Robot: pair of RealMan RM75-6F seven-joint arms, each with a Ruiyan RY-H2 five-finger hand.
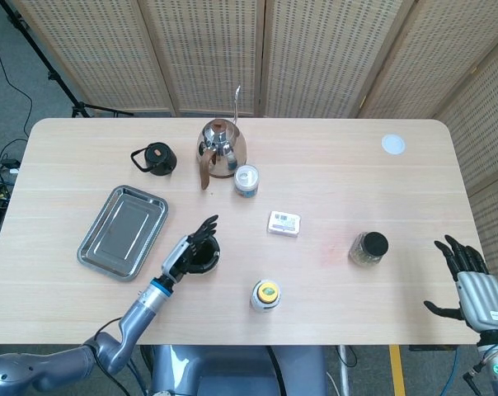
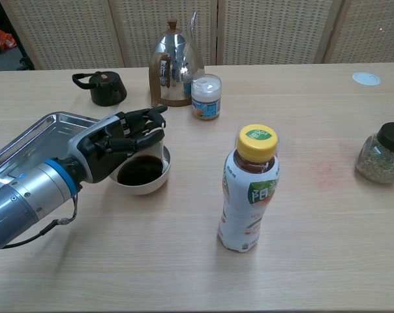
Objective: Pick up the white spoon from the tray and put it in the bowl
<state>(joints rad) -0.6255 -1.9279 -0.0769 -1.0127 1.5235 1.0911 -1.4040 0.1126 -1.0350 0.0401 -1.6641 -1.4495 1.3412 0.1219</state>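
Observation:
A white bowl (image 2: 142, 187) of dark liquid stands right of the empty steel tray (image 1: 123, 233). My left hand (image 2: 115, 143) hovers low over the bowl (image 1: 208, 262), fingers reaching across its near-left rim. Of the white spoon (image 2: 163, 147) only a pale sliver shows under the fingertips, at the bowl's right rim; the fingers still seem to pinch its handle. In the head view the left hand (image 1: 185, 253) covers most of the bowl and hides the spoon. My right hand (image 1: 472, 285) stays off the table's right edge, fingers spread, holding nothing.
A steel kettle (image 1: 223, 147), black lid (image 1: 154, 157) and small jar (image 1: 246, 180) stand behind the bowl. A yellow-capped bottle (image 2: 250, 189) is to its right, with a white box (image 1: 284, 223) and a dark-lidded jar (image 1: 369, 247) further right.

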